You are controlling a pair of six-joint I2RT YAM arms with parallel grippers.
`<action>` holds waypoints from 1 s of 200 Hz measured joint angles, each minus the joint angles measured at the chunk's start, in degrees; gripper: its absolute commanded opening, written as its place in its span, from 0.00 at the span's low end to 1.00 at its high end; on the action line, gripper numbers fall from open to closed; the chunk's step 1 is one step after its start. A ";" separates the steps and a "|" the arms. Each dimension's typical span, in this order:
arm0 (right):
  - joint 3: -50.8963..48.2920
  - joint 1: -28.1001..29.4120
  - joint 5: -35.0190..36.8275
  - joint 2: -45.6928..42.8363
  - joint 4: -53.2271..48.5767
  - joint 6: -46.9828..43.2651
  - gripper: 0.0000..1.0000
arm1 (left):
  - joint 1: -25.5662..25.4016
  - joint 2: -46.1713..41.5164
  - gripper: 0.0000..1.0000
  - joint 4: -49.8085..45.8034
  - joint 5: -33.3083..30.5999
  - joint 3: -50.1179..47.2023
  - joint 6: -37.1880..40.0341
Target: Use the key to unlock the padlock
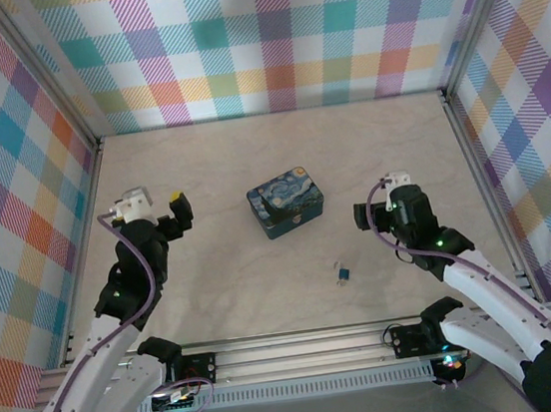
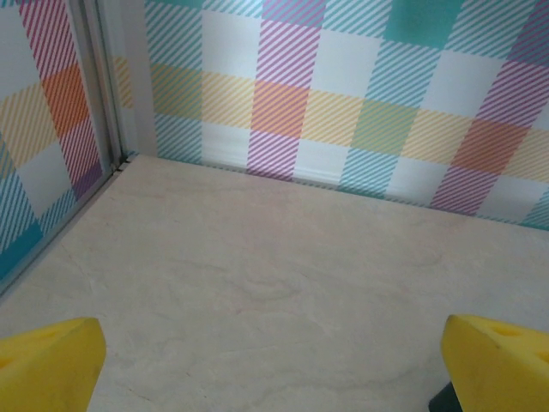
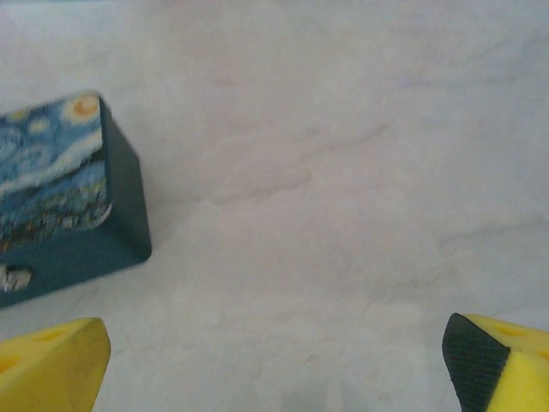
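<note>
from the top camera we see the padlock [image 1: 343, 274] lying on the pale surface [image 1: 209, 154]. it is closer to the arm bases than the painted tin [image 1: 286, 208], a little to the tin's right and apart from it. it is too small for us to tell whether a key is in it. the left fingers [image 1: 176, 196] hang left of the tin, well apart from it. the right fingers [image 1: 359, 218] hang right of the tin, near it but not touching. both pairs stand apart from the padlock.

in the left wrist camera the yellow left fingers [image 2: 47, 365] sit at the bottom corners, spread wide, with bare surface [image 2: 257, 283] between them. beyond it we see the checked wall [image 2: 343, 86] and a metal post [image 2: 94, 77].

in the right wrist camera the right fingers [image 3: 51, 365] are also spread wide, one showing a black pad [image 3: 472, 352]. the tin [image 3: 60, 189] lies ahead of them to the left, lid up, with a small metal clasp [image 3: 13, 276] on its near side. the tin is clear of both fingers.
</note>
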 measured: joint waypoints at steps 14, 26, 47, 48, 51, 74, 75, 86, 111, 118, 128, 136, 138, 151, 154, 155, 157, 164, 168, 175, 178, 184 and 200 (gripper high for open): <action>-1.62 -2.01 -0.09 0.07 4.35 -2.23 1.00 | 0.48 0.46 1.00 1.40 -0.07 -1.05 0.44; -3.56 -3.76 -0.28 0.42 7.67 -3.65 1.00 | 0.79 1.46 1.00 2.29 -0.13 -1.88 0.59; -7.67 -7.63 -1.70 2.08 12.98 -5.07 1.00 | 1.29 4.17 1.00 4.15 -0.28 -3.52 0.66; -7.80 -7.78 -1.75 2.14 13.11 -5.07 1.00 | 1.31 4.44 1.00 4.39 -0.28 -3.65 0.72; -8.37 -8.46 -2.12 2.45 13.81 -5.09 1.00 | 1.33 4.81 1.00 4.66 -0.26 -3.93 0.76; -11.67 -12.17 -4.61 5.73 18.84 -5.03 1.00 | 1.40 8.83 1.00 7.96 0.17 -6.71 1.16; -11.76 -12.26 -4.70 5.84 19.02 -5.03 1.00 | 1.40 9.09 1.00 8.13 0.15 -6.93 1.20; -12.76 -13.49 -5.70 7.61 21.66 -5.03 1.00 | 1.57 10.97 1.00 9.68 0.39 -8.61 1.46; -14.56 -15.61 -7.96 13.22 29.24 -5.03 1.00 | 2.16 15.15 1.00 12.55 1.11 -11.30 2.10; -14.75 -16.09 -8.61 14.88 30.95 -5.03 1.00 | 2.40 16.15 1.00 13.49 1.29 -11.69 2.19; -14.86 -16.65 -9.53 17.03 33.53 -5.11 1.00 | 2.82 17.40 1.00 14.64 1.62 -11.96 2.34; -14.91 -16.96 -10.21 18.67 36.06 -5.38 1.00 | 3.21 18.25 1.00 15.78 1.79 -12.11 2.40; -14.91 -17.03 -10.38 19.04 36.74 -5.49 1.00 | 3.32 18.45 1.00 16.15 1.90 -12.15 2.47; -14.97 -17.35 -11.50 21.49 41.53 -6.23 1.00 | 4.00 19.56 1.00 18.43 2.29 -12.48 2.71; -14.97 -17.40 -11.72 22.08 42.58 -6.36 1.00 | 4.20 19.91 1.00 18.82 2.36 -12.50 2.78; -14.97 -17.42 -11.80 22.38 43.10 -6.43 1.00 | 4.22 19.98 1.00 18.95 2.38 -12.52 2.82; -14.97 -17.46 -11.98 22.73 43.80 -6.58 1.00 | 4.28 20.15 1.00 19.28 2.43 -12.57 2.89; -14.97 -17.59 -12.46 23.87 45.81 -7.06 1.00 | 4.59 20.87 1.00 20.44 2.69 -12.70 3.17; -14.95 -17.68 -12.68 24.61 46.93 -7.52 1.00 | 4.70 21.27 1.00 20.96 2.75 -12.79 3.34; -14.95 -17.79 -13.11 25.70 48.81 -8.20 1.00 | 4.98 22.01 1.00 21.81 3.04 -12.92 3.52; -14.97 -17.81 -13.31 26.14 49.51 -8.50 1.00 | 5.05 22.23 1.00 22.21 3.08 -13.00 3.58; -14.97 -17.92 -13.70 27.04 51.10 -9.11 1.00 | 5.29 22.82 1.00 23.21 3.26 -13.25 3.72; -15.19 -18.64 -15.26 30.14 56.57 -10.10 1.00 | 5.75 24.24 1.00 25.62 3.80 -13.99 3.89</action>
